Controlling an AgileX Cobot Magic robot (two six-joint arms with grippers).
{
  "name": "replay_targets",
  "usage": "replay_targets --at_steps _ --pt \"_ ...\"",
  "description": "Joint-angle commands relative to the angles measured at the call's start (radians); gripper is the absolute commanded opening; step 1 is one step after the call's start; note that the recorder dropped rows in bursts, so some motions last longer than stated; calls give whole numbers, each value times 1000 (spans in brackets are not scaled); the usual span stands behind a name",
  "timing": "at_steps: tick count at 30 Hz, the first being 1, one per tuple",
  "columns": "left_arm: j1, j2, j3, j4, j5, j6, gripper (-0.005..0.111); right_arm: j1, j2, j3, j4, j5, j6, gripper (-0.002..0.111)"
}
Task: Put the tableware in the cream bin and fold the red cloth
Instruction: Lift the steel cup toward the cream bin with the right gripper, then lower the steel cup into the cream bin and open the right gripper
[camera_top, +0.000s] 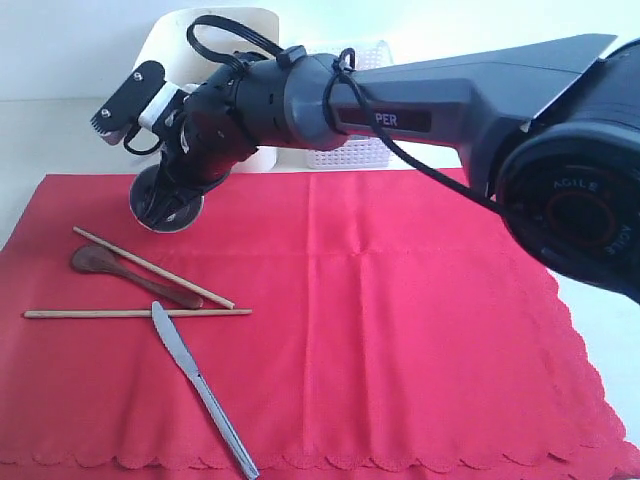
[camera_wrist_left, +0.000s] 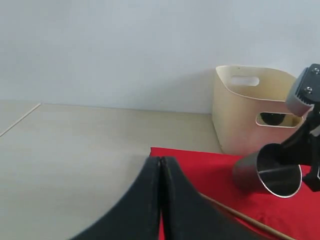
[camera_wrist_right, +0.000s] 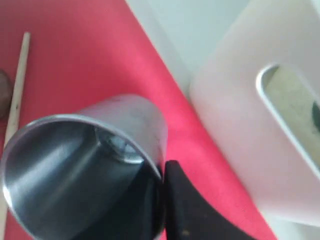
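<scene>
Red cloth (camera_top: 400, 330) lies spread flat. My right arm (camera_top: 450, 100) reads "PER", its joint "AGILE", and it partly blocks the cream bin (camera_wrist_left: 240, 115) and the white lattice basket (camera_top: 350, 152). My right gripper (camera_wrist_right: 161, 200) pinches the rim of the tilted steel cup (camera_wrist_left: 270, 175), over the cloth near the bin. Knife (camera_top: 200, 390), chopsticks (camera_top: 140, 313) and spoon (camera_top: 130, 275) lie on the cloth. My left gripper (camera_wrist_left: 161, 200) is closed, empty.

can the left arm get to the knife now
Probably yes: the knife lies uncovered on the red cloth, while the right gripper holds the steel cup farther back. The left gripper is shut and must open first.
</scene>
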Motion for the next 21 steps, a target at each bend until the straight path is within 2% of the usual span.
replay_targets --at_steps 1,12,21 --pt "2 -7 -1 -2 -6 3 1 3 -41 3 7 32 30 0" --pt "2 -7 -1 -2 -6 3 1 3 -133 3 13 63 39 0" --pt "2 -7 -1 -2 -6 3 1 1 -224 3 7 7 46 0"
